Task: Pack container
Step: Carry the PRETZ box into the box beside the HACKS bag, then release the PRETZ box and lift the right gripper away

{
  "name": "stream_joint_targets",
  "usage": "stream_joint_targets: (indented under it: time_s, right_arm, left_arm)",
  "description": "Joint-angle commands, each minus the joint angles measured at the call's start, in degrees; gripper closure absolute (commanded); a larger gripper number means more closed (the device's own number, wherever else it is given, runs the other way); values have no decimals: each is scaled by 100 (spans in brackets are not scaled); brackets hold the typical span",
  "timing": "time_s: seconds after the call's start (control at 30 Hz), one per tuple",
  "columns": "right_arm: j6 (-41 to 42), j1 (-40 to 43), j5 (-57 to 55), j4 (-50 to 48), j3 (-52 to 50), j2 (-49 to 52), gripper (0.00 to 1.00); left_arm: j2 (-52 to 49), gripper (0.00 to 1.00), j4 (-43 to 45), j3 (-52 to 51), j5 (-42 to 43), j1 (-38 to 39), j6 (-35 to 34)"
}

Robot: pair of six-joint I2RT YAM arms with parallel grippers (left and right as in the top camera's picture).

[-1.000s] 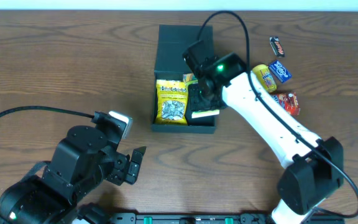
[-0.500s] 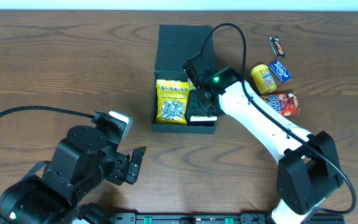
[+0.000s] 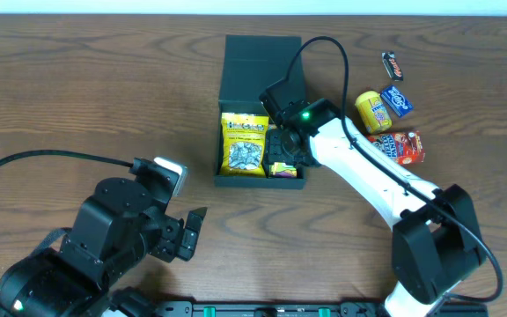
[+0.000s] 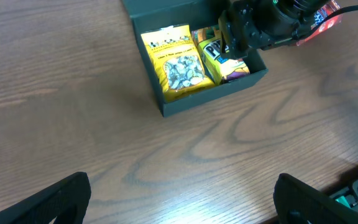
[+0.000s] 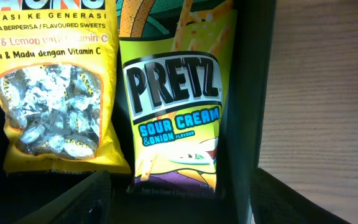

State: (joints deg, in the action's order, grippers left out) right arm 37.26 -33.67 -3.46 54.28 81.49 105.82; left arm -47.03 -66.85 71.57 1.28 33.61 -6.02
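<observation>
The container (image 3: 260, 182) is a dark square box in mid-table, its flap lid (image 3: 258, 66) folded back on the far side. Inside lie a yellow sweets bag (image 3: 244, 143) on the left and a yellow Pretz packet (image 3: 282, 167) on the right. My right gripper (image 3: 285, 145) hovers over the box's right half, open. In the right wrist view its gripper (image 5: 185, 205) straddles the Pretz packet (image 5: 173, 106) without touching it, beside the sweets bag (image 5: 51, 87) and the box wall (image 5: 250, 93). My left gripper (image 4: 182, 205) is open above bare wood, well short of the container (image 4: 210, 102).
Loose snacks lie right of the box: a yellow round pack (image 3: 374, 111), a blue packet (image 3: 396, 99), a red carton (image 3: 405, 145) and a dark bar (image 3: 393, 65). A black cable arcs above the right arm. The left arm's bulk fills the near left corner.
The right gripper's jaws have widened and drawn slightly back, and the Pretz packet now lies uncovered in the box's right half. The left arm has not moved.
</observation>
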Motion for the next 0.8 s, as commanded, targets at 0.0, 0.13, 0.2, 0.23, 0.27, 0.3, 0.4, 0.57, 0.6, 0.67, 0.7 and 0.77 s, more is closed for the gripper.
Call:
stream_joint_targets:
  time_s: [0.0,0.13,0.2,0.23,0.27,0.3,0.4,0.57,0.6,0.67,0.7,0.77]
  right_arm:
    - [39,-28,-57,0,-7,-24,31]
    - [35,-13,-59,92,20,-120,36]
    - [35,17,-61,94,20,-247,36]
    - [35,42,-61,90,20,-323,36]
    - [0,76,-59,76,20,-433,36]
    - [-48,109,-61,68,22,-540,36]
    - [-413,337,-146,4,22,-1128,33]
    - [-1204,1064,-372,-116,22,-1825,22]
    - [-1419,1279,-387,-125,22,-1891,21]
    - [-1757,1652,-385,-133,22,-1902,18]
    - [-1908,1808,-387,-133,15,-1878,17]
    - [-2162,2190,-385,-131,13,-1794,16]
  left_arm:
    - [15,5,-4,70,-39,13,-42]
    - [15,5,-7,70,-39,13,-42]
    - [15,5,-7,70,-39,13,-42]
    - [15,5,-7,70,-39,13,-42]
    - [15,5,-7,70,-39,13,-42]
    - [15,5,-4,70,-39,13,-42]
    - [15,5,-7,70,-39,13,-42]
    - [15,5,-7,70,-39,13,-42]
    - [15,5,-7,70,-39,13,-42]
    - [15,5,-7,70,-39,13,-42]
    - [15,5,-7,70,-39,13,-42]
    - [15,5,-7,70,-39,13,-42]
